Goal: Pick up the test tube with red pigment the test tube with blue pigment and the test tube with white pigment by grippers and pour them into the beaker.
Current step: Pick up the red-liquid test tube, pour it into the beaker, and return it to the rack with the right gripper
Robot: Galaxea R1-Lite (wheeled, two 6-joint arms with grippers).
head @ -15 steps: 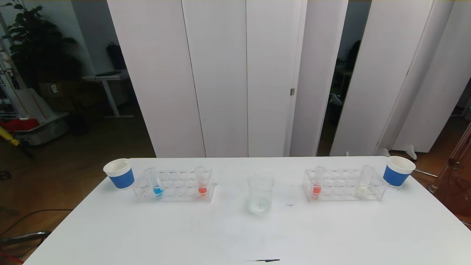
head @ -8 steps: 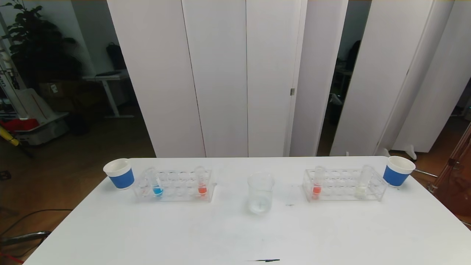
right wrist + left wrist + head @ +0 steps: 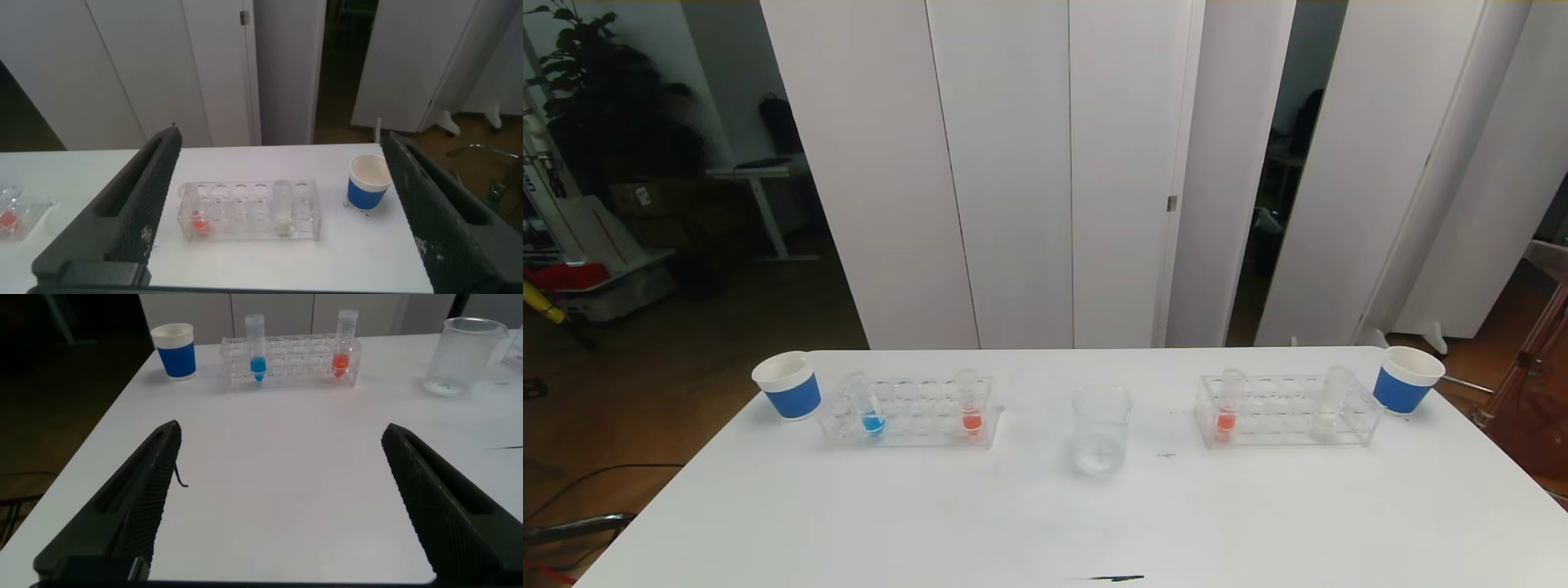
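Observation:
The clear beaker stands mid-table. In the left rack are the test tube with blue pigment and a test tube with red pigment. The right rack holds another red-tipped tube and the test tube with white pigment. Neither gripper shows in the head view. My left gripper is open and empty over bare table, short of the blue tube and beaker. My right gripper is open and empty short of the white tube.
A blue paper cup stands beside the left rack and another beside the right rack, near the table's far corners. White folding panels stand behind the table. A small dark mark lies near the front edge.

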